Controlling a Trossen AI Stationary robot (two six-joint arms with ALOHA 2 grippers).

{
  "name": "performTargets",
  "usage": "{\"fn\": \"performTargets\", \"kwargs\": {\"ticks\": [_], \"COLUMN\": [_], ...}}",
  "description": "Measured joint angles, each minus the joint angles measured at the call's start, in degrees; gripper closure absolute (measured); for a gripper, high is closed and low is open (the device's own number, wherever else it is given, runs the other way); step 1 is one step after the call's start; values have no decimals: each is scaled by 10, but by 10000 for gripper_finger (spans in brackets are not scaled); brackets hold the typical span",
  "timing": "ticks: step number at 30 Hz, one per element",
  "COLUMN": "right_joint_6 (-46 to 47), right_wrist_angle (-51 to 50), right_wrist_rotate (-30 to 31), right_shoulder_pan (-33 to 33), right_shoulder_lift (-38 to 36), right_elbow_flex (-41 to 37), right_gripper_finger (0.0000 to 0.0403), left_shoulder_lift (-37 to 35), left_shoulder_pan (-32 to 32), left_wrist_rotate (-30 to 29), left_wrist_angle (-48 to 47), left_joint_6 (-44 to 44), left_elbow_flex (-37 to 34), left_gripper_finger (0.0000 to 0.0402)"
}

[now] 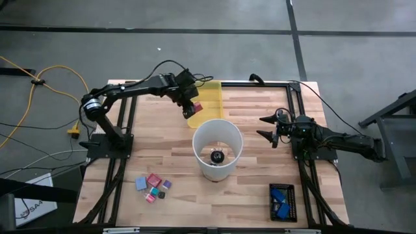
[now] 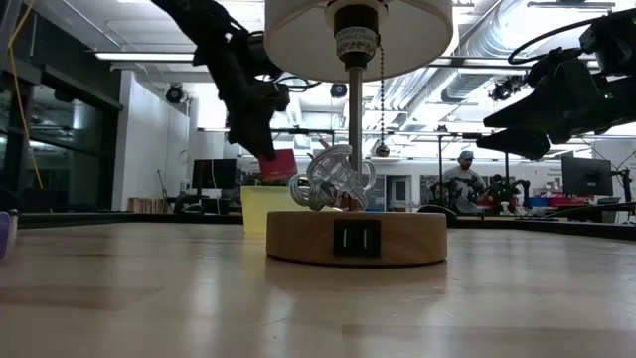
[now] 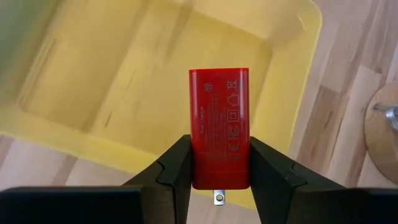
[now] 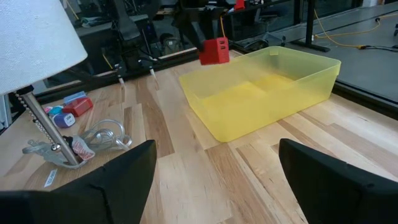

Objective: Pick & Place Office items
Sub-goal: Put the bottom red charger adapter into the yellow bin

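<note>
My left gripper (image 1: pixel 192 104) hangs over the near left corner of the yellow translucent tray (image 1: pixel 211 97), shut on a red blocky piece (image 3: pixel 219 124) with a metal prong. The low view shows this red piece (image 2: pixel 279 165) above the tray's rim (image 2: pixel 260 207). A small cluster of pink, purple, light blue and cyan pieces (image 1: pixel 153 186) lies on the table near its near left corner. Two bright-blue pieces (image 1: pixel 281 200) lie in a black mesh basket near the near right corner. My right gripper (image 1: pixel 266 127) waits open at the table's right side. My left gripper pinches the red piece between its two fingers (image 3: pixel 176 171), on the two narrow sides of its prong end (image 3: pixel 217 177). The fingers come from above, pointing down. The piece reaches out past the fingertips, lifted clear above the tray (image 3: pixel 155 81).
A lamp with a white shade (image 1: pixel 218 146) and a round wooden base (image 2: pixel 356 237) stands at the table's middle, between the tray and the near edge. A pull chain hangs from its socket and a wire bundle (image 4: pixel 93 140) lies at its base. Black frame rails run along the table's left and right sides.
</note>
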Motion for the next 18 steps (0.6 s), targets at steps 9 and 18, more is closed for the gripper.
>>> {"fn": "performTargets", "kwargs": {"ticks": [9, 18], "right_joint_6": [0, 0], "right_wrist_angle": [0, 0], "right_wrist_rotate": [0, 0], "right_shoulder_pan": [0, 0], "right_shoulder_lift": [0, 0], "right_elbow_flex": [0, 0], "right_gripper_finger": [76, 76], "left_shoulder_lift": [35, 52], "left_shoulder_pan": [-8, -24], "left_wrist_rotate": [-2, -35], "left_wrist_angle": [-8, -5], "left_joint_6": [51, 99], "left_elbow_flex": [10, 11], "left_gripper_finger": [282, 282]}}
